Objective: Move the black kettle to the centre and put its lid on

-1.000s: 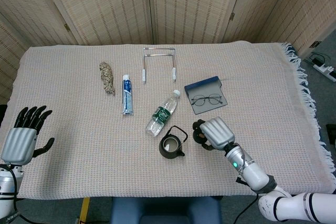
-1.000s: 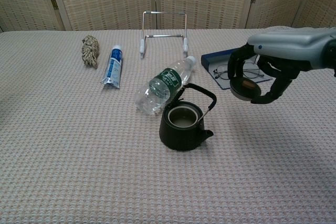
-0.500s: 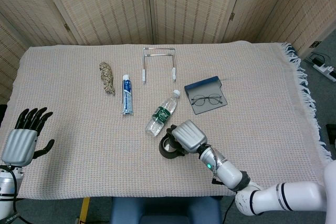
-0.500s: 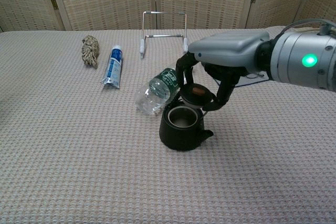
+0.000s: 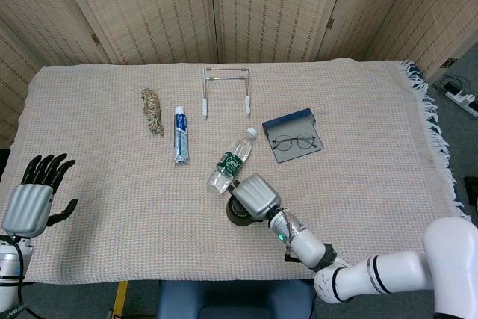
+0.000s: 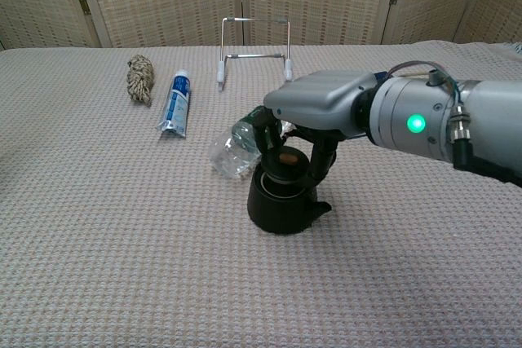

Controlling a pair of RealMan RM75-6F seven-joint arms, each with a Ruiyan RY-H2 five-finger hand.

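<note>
Since half a second ago your right hand point(image 6: 298, 132) has come down and a little further left, so the lid point(image 6: 285, 161) it grips now sits at the mouth of the black kettle point(image 6: 281, 204); whether the lid is fully seated you cannot tell from either view. Your dark fingers point(image 6: 320, 157) curl down around the lid's edge, holding it from above, and in the head view your right hand point(image 5: 255, 196) covers part of the kettle point(image 5: 237, 216). The kettle stands upright on the woven tablecloth point(image 5: 373, 177), near the front edge and roughly in the middle of the table's width, its spout pointing toward the right of the chest view. Just behind it, to the left, lies a clear water bottle point(image 5: 231, 160) with a green label, on its side, and its base end is close to the kettle. Further back lie a blue and white tube point(image 5: 180, 144) and, beside that, a bundle of rope point(image 5: 152, 110). At the back stands a bent wire rack point(image 5: 225, 88). Right of the bottle, a pair of glasses point(image 5: 293, 141) rests on a dark blue case point(image 5: 290, 120). Your left hand point(image 5: 34, 196) hangs at the table's front left corner, well apart from everything, fingers spread and holding nothing.
</note>
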